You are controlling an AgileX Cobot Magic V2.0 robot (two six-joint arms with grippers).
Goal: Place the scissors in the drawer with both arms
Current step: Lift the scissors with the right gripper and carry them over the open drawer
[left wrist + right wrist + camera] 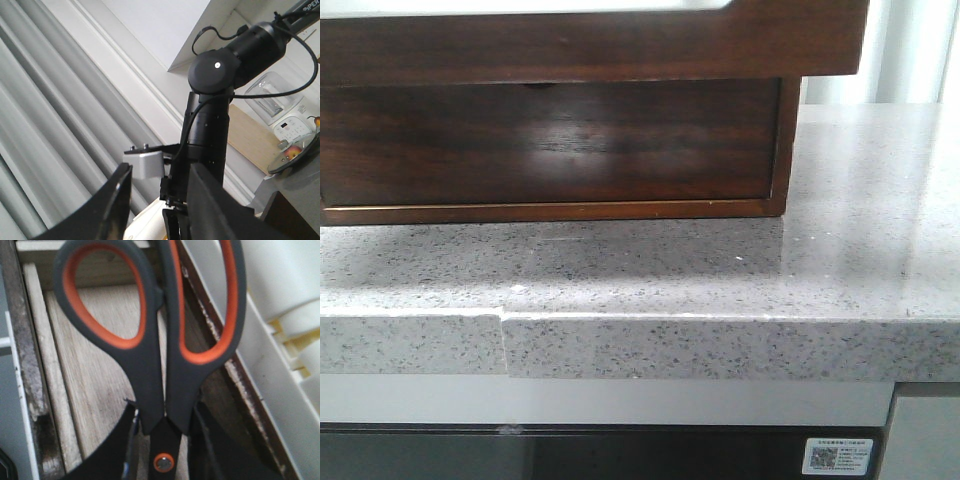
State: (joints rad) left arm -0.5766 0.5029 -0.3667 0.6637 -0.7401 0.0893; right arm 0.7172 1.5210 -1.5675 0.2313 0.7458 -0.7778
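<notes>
Scissors (160, 360) sit clamped in the right end effector (162, 440), handles poised over pale wooden boards; release looks still to come. Left end effector (160, 200) gapes empty. Drawer (550, 145) front rests on the table (720, 280).

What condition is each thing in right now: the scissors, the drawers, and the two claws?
scissors: blades closed, held near the pivot, handles pointing away from the gripper, over a pale wooden compartment.
right gripper: shut on the scissors.
left gripper: open, holding nothing, aimed at the other arm.
dark drawer front: flush in its frame in the front view, on the speckled counter.
</notes>
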